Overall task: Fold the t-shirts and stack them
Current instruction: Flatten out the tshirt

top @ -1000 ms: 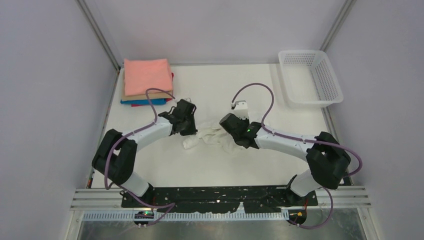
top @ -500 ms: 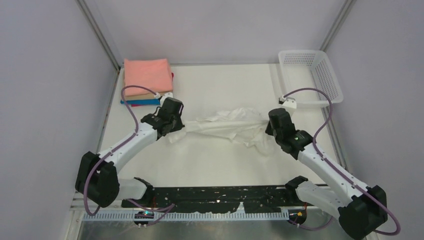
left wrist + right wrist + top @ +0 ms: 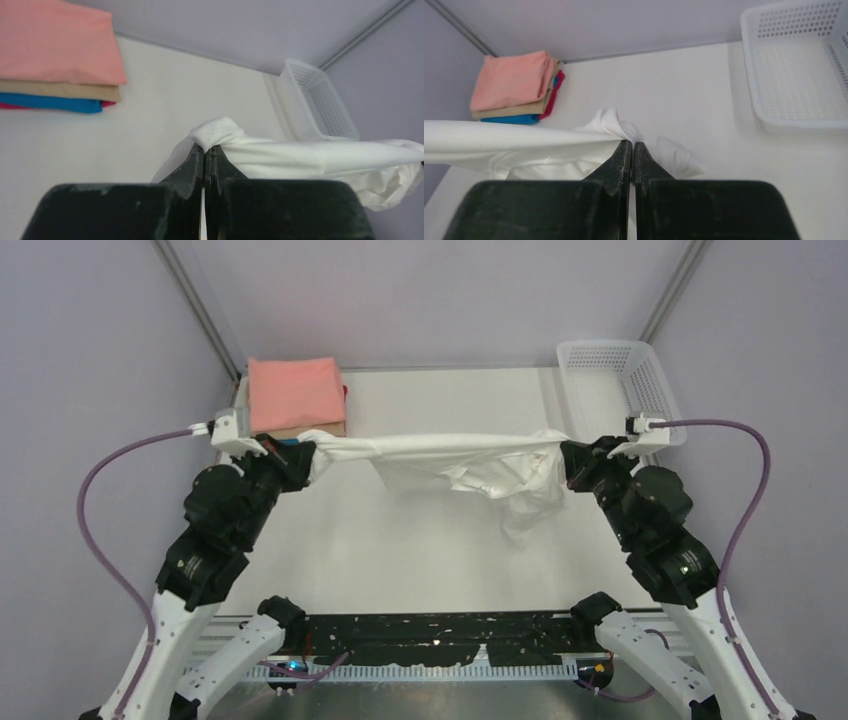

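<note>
A white t-shirt (image 3: 440,452) hangs stretched in the air between my two grippers, above the table; no print shows on it. My left gripper (image 3: 303,455) is shut on its left end (image 3: 216,132). My right gripper (image 3: 566,462) is shut on its right end (image 3: 611,125), where loose cloth droops down (image 3: 525,502). A folded stack lies at the back left: salmon-pink on top (image 3: 293,392), then tan (image 3: 60,90), blue (image 3: 50,103) and a magenta edge (image 3: 555,95).
A white plastic mesh basket (image 3: 622,390) stands at the back right, with nothing in it; it also shows in the right wrist view (image 3: 796,70) and the left wrist view (image 3: 315,102). Grey walls close in on both sides.
Both arms have risen and spread apart. The white shirt went from a bunched heap on the table to a taut band held up between the grippers.
</note>
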{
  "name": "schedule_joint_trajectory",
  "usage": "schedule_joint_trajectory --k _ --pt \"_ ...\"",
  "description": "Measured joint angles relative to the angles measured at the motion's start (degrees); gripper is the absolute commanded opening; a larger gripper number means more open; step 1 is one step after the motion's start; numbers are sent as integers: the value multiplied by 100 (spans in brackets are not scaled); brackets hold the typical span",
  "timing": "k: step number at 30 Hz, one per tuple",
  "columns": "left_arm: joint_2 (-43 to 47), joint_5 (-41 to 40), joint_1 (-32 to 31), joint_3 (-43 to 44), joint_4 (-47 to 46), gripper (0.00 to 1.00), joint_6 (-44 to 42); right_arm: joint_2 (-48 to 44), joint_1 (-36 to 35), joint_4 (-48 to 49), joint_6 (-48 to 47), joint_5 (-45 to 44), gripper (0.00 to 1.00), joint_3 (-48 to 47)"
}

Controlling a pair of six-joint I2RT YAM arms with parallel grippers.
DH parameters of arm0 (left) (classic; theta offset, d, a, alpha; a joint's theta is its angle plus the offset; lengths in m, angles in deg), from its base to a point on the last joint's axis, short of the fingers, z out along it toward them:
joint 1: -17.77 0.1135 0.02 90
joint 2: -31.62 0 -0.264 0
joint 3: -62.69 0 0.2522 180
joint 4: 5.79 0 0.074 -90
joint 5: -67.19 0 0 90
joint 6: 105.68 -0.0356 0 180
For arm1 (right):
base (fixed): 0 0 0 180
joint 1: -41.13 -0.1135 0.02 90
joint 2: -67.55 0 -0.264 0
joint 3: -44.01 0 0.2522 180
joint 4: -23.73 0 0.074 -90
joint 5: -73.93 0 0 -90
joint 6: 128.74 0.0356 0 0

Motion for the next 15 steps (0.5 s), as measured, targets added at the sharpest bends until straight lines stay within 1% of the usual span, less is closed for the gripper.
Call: schedule_joint_trajectory --k 4,8,10,12,15 --pt "660 402 0 282 -85 0 -212 -236 0 11 -210 560 5 -535" --pt "614 494 4 588 -146 0 -363 -195 4 149 -321 892 6 -1010" --pt "356 380 9 730 -142 0 -422 -48 9 203 -367 885 6 -1119" --pt "-111 210 22 940 -122 0 -483 240 9 262 -457 802 6 -1185" --pt "-1099 44 105 1399 -92 0 -597 938 17 317 -647 535 6 -1305"
